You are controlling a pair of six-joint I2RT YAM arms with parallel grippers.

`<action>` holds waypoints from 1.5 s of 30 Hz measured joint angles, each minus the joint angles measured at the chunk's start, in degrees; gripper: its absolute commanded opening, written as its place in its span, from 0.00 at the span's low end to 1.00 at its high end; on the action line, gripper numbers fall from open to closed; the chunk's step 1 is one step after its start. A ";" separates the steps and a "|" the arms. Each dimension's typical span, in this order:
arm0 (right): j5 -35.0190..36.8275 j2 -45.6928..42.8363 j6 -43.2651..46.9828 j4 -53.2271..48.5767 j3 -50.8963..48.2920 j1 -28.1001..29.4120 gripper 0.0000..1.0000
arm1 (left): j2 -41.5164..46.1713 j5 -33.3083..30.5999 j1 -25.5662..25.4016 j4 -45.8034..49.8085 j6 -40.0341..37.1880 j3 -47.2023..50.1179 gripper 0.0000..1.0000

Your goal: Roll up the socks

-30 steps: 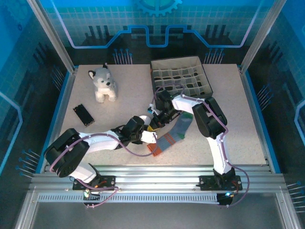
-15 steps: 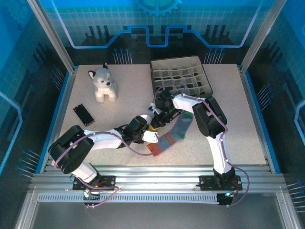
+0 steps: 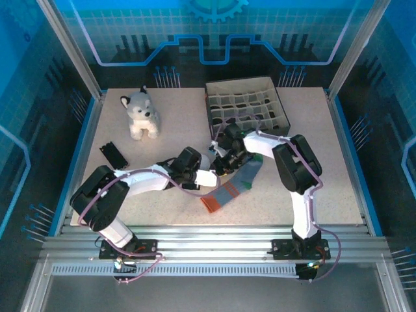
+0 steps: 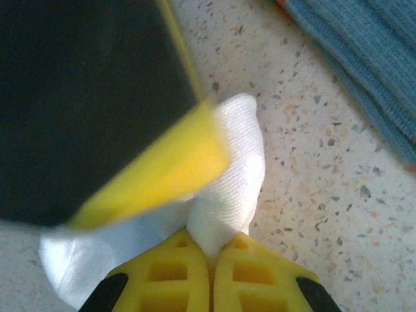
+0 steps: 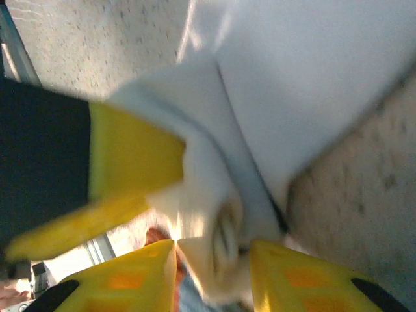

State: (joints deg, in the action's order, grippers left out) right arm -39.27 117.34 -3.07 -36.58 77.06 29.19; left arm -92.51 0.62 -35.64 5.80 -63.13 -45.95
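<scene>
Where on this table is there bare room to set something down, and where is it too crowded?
Free: the table strip right of the right arm, beside the divider box; also the gap between the plush husky and that box. Crowded: centre, where left claw and right claw meet at the white sock, beside the grey-blue sock.

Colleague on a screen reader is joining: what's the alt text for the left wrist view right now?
The left gripper, its yellow fingers shut, pinches a fold of the white sock on the speckled table. The other arm, black with a yellow tip, lies blurred over the sock from the upper left. The grey-blue sock is at the upper right.
</scene>
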 measured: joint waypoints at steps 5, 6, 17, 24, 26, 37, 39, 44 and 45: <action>1.86 -9.55 -1.95 7.74 -9.88 -1.79 0.36 | -2.03 9.38 5.64 8.85 0.22 -5.16 0.00; 2.08 -11.50 -2.10 10.05 -12.00 -2.14 0.36 | -2.62 11.08 6.64 10.91 0.22 -6.36 0.00; 6.21 -26.93 4.61 40.70 -37.07 0.94 0.53 | -9.94 22.27 12.55 31.93 -1.40 -18.12 0.00; 7.43 -25.31 11.04 59.25 -42.93 5.70 0.57 | -11.69 24.59 13.38 37.66 -3.08 -20.22 0.00; 7.72 -23.02 11.37 62.40 -42.51 6.38 0.57 | -11.69 24.76 13.38 38.10 -3.10 -20.22 0.00; 8.28 -14.08 11.02 71.10 -39.28 8.79 0.56 | -11.69 24.81 13.40 38.05 -3.10 -20.22 0.00; 8.74 -13.09 11.04 72.06 -38.86 8.76 0.56 | -11.69 24.94 13.66 38.05 -3.26 -20.22 0.00; 8.41 -10.45 10.93 75.21 -38.66 8.70 0.55 | -11.69 24.92 13.90 38.10 -3.30 -20.22 0.00; 8.17 -9.90 10.73 76.24 -38.69 8.66 0.55 | -11.69 24.94 13.94 38.07 -3.32 -20.22 0.00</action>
State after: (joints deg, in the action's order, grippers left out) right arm -31.09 107.44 7.66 39.66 38.37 37.85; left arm -104.20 25.56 -21.69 43.88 -66.46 -66.17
